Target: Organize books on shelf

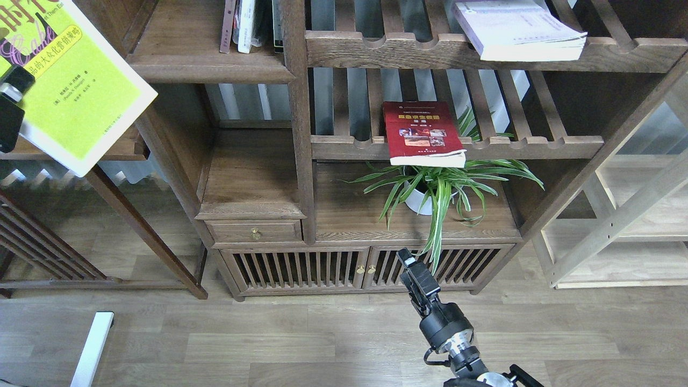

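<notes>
My left gripper [12, 110] at the far left edge is shut on the lower left edge of the yellow-green book [75, 80]. It holds the book tilted in the air, left of the bookcase. The solid dark-brown shelf [209, 69] with the moulded front edge is just right of the book. The dark red book [423, 134] lies flat on a slatted shelf, overhanging its front rail. The pale lavender-white book [518, 29] lies on the slatted shelf above. My right gripper [409, 267] is low in front of the cabinet doors, away from every book. Its fingers cannot be told apart.
Thin upright books [247, 24] stand at the back right of the solid shelf. A potted spider plant [438, 185] sits under the red book. A second solid shelf [250, 207] with a drawer is lower down. A dark side table [129, 148] stands left, a pale rack [623, 215] right.
</notes>
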Controlling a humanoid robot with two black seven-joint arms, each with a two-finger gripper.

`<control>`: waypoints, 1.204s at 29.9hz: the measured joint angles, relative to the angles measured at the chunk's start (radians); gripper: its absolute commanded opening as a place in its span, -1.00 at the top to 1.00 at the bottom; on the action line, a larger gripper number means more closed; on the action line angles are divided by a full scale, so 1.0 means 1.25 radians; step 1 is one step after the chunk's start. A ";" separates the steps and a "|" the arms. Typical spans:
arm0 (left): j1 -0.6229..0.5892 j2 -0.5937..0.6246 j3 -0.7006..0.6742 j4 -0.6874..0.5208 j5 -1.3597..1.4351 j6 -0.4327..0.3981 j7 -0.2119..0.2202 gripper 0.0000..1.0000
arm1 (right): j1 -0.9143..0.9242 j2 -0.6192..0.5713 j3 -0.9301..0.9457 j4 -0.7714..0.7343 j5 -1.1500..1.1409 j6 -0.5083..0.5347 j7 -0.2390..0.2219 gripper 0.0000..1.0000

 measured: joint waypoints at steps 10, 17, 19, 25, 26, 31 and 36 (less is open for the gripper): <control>-0.064 0.001 0.019 0.010 0.010 0.000 0.000 1.00 | 0.000 0.000 0.008 0.001 0.001 0.000 0.000 -0.98; -0.109 0.002 0.074 0.013 0.037 0.024 0.000 0.99 | 0.000 0.000 0.009 0.002 0.002 0.000 0.000 -0.98; -0.113 0.002 0.082 0.014 0.037 0.050 0.000 0.99 | -0.001 0.000 0.009 0.002 0.002 0.000 0.000 -0.98; -0.140 0.003 0.095 0.031 0.039 0.097 0.000 0.99 | -0.001 0.000 0.009 0.002 0.004 0.000 0.001 -0.98; -0.144 0.004 0.097 0.035 0.039 0.102 0.000 0.99 | -0.001 0.000 0.009 0.002 0.005 0.000 0.001 -0.98; -0.157 0.025 0.127 0.043 0.041 0.145 0.000 0.98 | 0.000 0.000 0.009 0.002 0.005 0.000 0.001 -0.98; -0.193 0.062 0.170 0.055 0.041 0.195 0.000 0.99 | 0.000 0.000 0.013 0.002 0.005 0.000 0.001 -0.98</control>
